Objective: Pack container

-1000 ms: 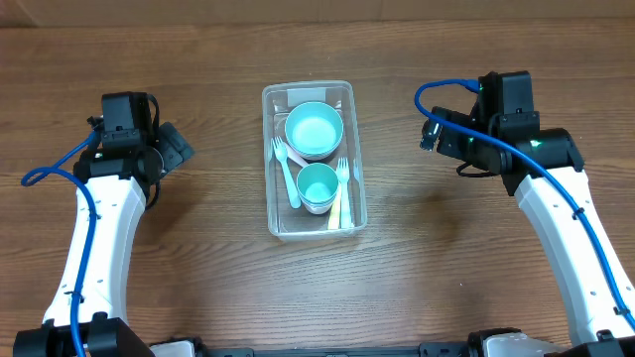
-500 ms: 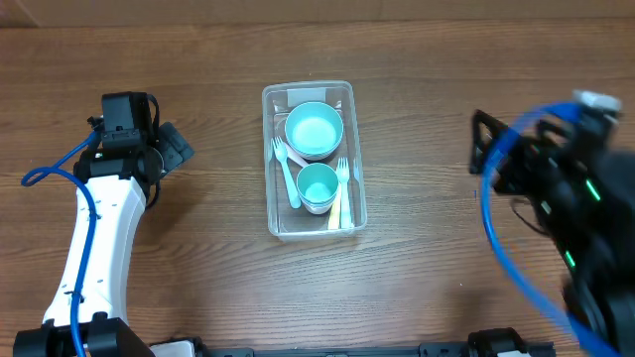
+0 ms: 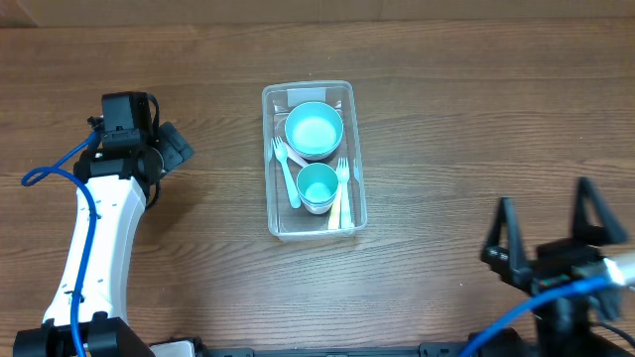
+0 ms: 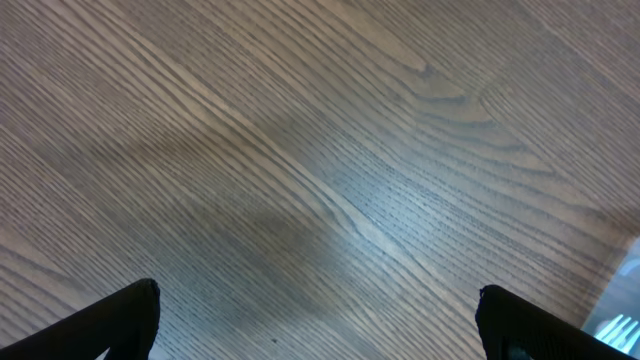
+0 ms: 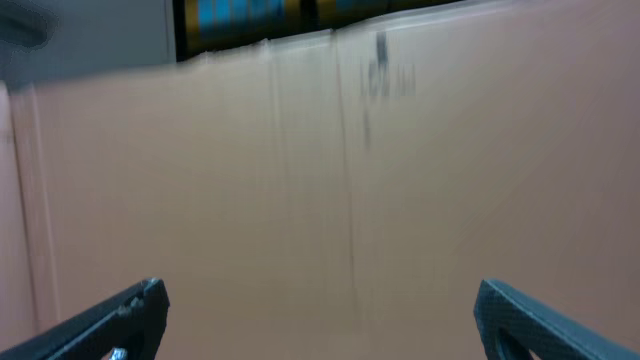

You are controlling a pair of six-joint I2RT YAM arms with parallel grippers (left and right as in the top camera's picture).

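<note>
The clear plastic container (image 3: 273, 159) stands at the table's middle in the overhead view. In it are a light-blue bowl (image 3: 314, 130), a light-blue cup (image 3: 318, 186) and several pale forks (image 3: 286, 169). My left gripper (image 3: 177, 145) is open and empty, well left of the container, over bare wood (image 4: 316, 320); a corner of the container shows at that wrist view's right edge (image 4: 622, 320). My right gripper (image 3: 552, 226) is open and empty at the front right, fingers pointing away from me; its wrist view (image 5: 318, 315) shows mostly a brown cardboard wall.
A cardboard wall (image 5: 350, 180) stands beyond the table's far edge. Blue cables (image 3: 45, 174) trail from both arms.
My right arm has swung from beside the container's upper right back to the table's front right corner, its camera now facing the cardboard wall. The left arm and container have not moved.
</note>
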